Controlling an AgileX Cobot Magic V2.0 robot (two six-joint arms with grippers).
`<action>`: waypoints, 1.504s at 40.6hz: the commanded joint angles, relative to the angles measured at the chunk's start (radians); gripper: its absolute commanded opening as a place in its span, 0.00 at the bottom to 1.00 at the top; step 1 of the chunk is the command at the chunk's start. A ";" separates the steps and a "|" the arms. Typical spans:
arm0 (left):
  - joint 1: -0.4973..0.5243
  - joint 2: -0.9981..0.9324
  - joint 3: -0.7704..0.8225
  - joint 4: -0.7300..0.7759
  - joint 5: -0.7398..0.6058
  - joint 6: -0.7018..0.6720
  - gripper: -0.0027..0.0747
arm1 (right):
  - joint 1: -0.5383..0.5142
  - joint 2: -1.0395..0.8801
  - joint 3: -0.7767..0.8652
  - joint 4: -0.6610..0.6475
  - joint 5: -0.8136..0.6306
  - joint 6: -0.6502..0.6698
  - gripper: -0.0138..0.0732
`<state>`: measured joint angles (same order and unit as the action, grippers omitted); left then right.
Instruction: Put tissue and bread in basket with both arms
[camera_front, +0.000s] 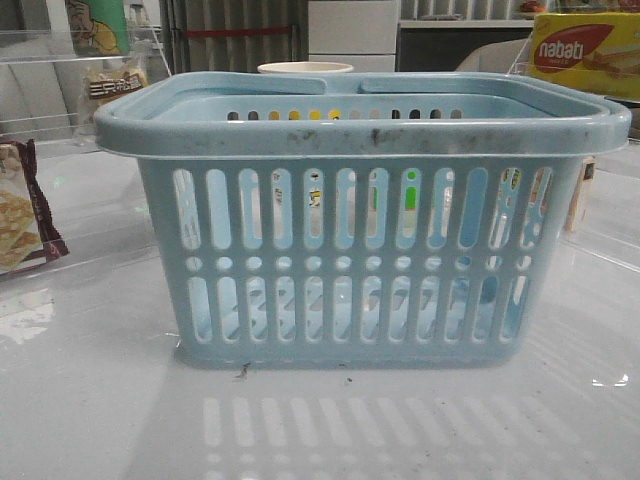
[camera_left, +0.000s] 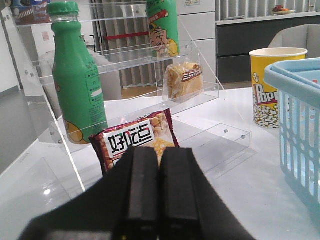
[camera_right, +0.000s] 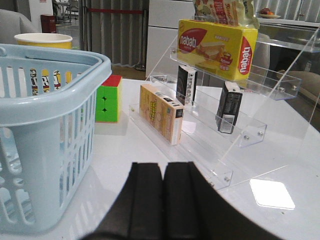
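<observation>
The pale blue basket (camera_front: 360, 240) stands mid-table and holds no packet that I can see; it also shows in both wrist views (camera_left: 300, 125) (camera_right: 45, 125). The bread (camera_left: 184, 80), a clear packet with a dark label band, sits on a clear acrylic shelf left of the basket (camera_front: 112, 90). Two small blackish packets (camera_right: 229, 107) (camera_right: 186, 85) stand on the right-hand shelf; I cannot tell which is the tissue. My left gripper (camera_left: 159, 150) is shut and empty, low on the table short of the left shelf. My right gripper (camera_right: 163, 165) is shut and empty beside the basket. Neither gripper shows in the front view.
A maroon-edged cracker bag (camera_left: 137, 140) and a green bottle (camera_left: 77, 85) stand at the left shelf, and a popcorn cup (camera_left: 272, 85) stands behind the basket. On the right are a yellow nabati box (camera_right: 217, 42), an orange carton (camera_right: 161, 117) and a colour cube (camera_right: 109, 98).
</observation>
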<state>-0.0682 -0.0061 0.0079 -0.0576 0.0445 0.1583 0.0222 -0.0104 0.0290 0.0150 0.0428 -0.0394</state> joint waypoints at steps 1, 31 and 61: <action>0.001 -0.016 -0.001 -0.006 -0.084 -0.005 0.15 | -0.006 -0.018 0.001 0.002 -0.093 -0.002 0.24; 0.001 -0.016 -0.001 -0.006 -0.084 -0.005 0.15 | -0.006 -0.018 0.001 0.002 -0.093 -0.002 0.24; 0.001 0.184 -0.632 -0.067 0.241 -0.006 0.15 | -0.006 0.205 -0.620 0.005 0.254 -0.002 0.24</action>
<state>-0.0682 0.1016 -0.5199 -0.1142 0.2883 0.1583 0.0222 0.1089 -0.4857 0.0166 0.2923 -0.0394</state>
